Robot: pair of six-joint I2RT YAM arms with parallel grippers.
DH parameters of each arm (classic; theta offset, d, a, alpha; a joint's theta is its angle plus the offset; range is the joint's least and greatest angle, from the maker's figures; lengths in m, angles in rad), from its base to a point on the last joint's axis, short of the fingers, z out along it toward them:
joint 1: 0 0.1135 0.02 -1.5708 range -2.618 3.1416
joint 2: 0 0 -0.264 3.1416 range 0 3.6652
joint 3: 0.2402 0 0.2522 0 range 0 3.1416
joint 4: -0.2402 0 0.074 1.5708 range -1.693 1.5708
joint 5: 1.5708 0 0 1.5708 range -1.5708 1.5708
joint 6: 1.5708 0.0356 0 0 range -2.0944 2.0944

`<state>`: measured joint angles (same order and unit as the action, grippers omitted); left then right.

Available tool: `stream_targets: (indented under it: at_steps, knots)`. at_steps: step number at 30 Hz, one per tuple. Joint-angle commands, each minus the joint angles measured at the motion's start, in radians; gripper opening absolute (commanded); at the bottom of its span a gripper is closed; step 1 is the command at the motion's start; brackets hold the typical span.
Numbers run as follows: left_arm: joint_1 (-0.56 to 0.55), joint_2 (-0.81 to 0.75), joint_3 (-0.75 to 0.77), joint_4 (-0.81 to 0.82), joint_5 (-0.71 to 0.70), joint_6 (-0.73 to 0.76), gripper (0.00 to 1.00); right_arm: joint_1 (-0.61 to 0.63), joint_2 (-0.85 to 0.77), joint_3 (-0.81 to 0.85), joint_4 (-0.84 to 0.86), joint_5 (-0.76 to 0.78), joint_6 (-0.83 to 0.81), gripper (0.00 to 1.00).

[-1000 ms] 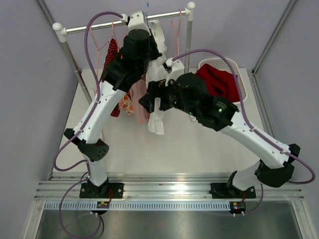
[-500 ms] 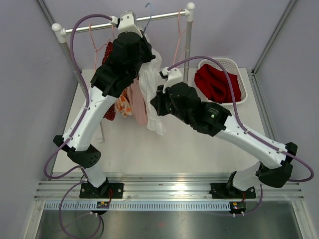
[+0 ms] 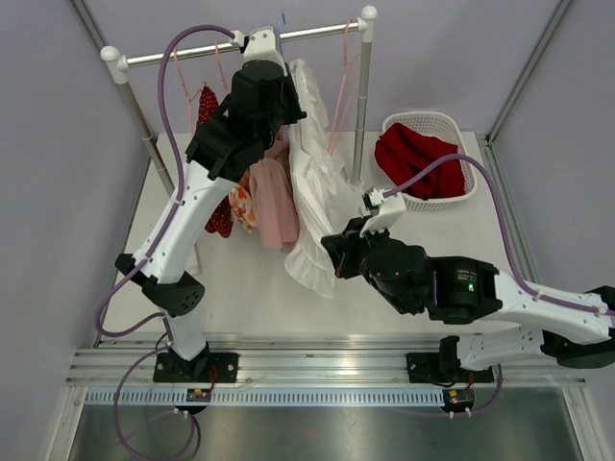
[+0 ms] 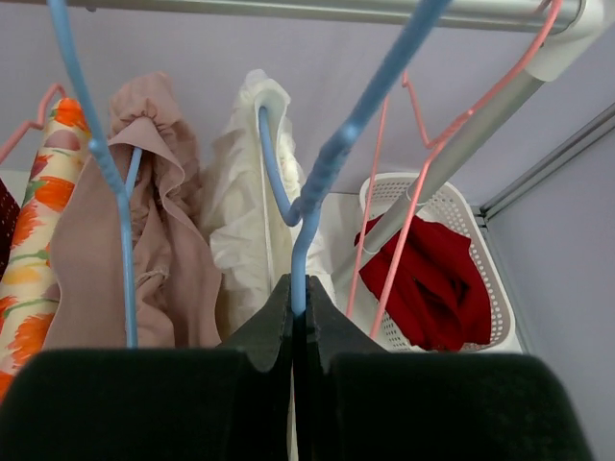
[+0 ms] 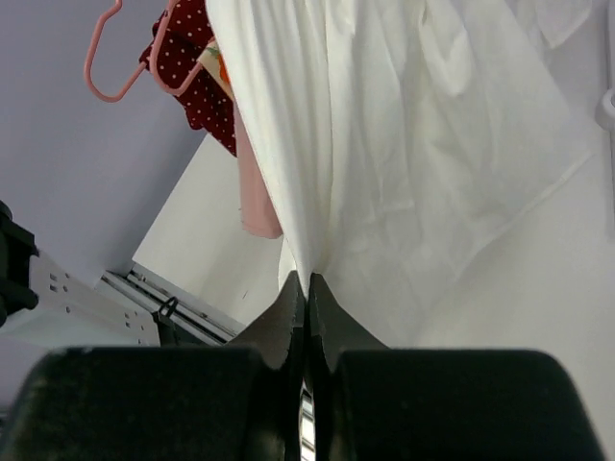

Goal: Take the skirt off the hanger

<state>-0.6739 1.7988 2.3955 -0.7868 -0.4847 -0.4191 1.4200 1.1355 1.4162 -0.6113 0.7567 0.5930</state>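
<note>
White skirt [image 3: 315, 206] now stretches nearward, dragged by the right gripper [image 5: 306, 288] clamped on its hem; left gripper [image 4: 299, 300] pinches the blue hanger [image 4: 322, 173], so release looks close.

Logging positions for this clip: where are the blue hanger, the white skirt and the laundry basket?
blue hanger [image 4: 301, 254]: left wrist view, on its vertical stem.
white skirt [image 5: 404, 163]: right wrist view, middle of the hanging cloth.
laundry basket [image 3: 420, 116]: top external view, on its far rim.
</note>
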Motion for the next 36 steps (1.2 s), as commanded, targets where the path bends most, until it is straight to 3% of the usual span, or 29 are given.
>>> stream_targets:
  at_steps: [1, 7, 12, 17, 18, 22, 24, 30, 36]
  knots:
    - [0.099, 0.016, 0.088, 0.268, -0.103, 0.077, 0.0, 0.105, -0.022, -0.06, -0.243, -0.007, 0.168, 0.0]
    - [0.1, -0.03, 0.048, 0.271, -0.08, 0.051, 0.0, 0.106, 0.035, -0.051, -0.202, 0.018, 0.116, 0.0]
    - [0.112, -0.05, 0.109, 0.258, -0.068, 0.046, 0.0, 0.106, 0.087, -0.108, -0.131, 0.003, 0.114, 0.0]
    - [0.131, -0.085, 0.088, 0.363, -0.163, 0.051, 0.0, 0.129, 0.121, -0.184, -0.099, -0.034, 0.203, 0.0]
    - [0.131, -0.108, 0.017, 0.398, -0.179, 0.049, 0.0, 0.137, 0.127, -0.18, -0.111, -0.022, 0.218, 0.0]
    - [0.128, -0.15, -0.165, 0.592, -0.268, 0.04, 0.0, 0.21, 0.19, -0.083, -0.217, 0.073, 0.248, 0.0]
    - [0.128, -0.115, -0.144, 0.61, -0.333, 0.048, 0.0, 0.264, 0.225, 0.009, -0.312, 0.131, 0.257, 0.0]
    - [0.128, 0.12, 0.192, 0.601, -0.341, 0.16, 0.0, 0.454, 0.374, 0.228, -0.599, 0.236, 0.428, 0.0]
    - [0.131, 0.076, 0.082, 0.612, -0.321, 0.103, 0.0, 0.519, 0.435, 0.283, -0.762, 0.282, 0.623, 0.0]
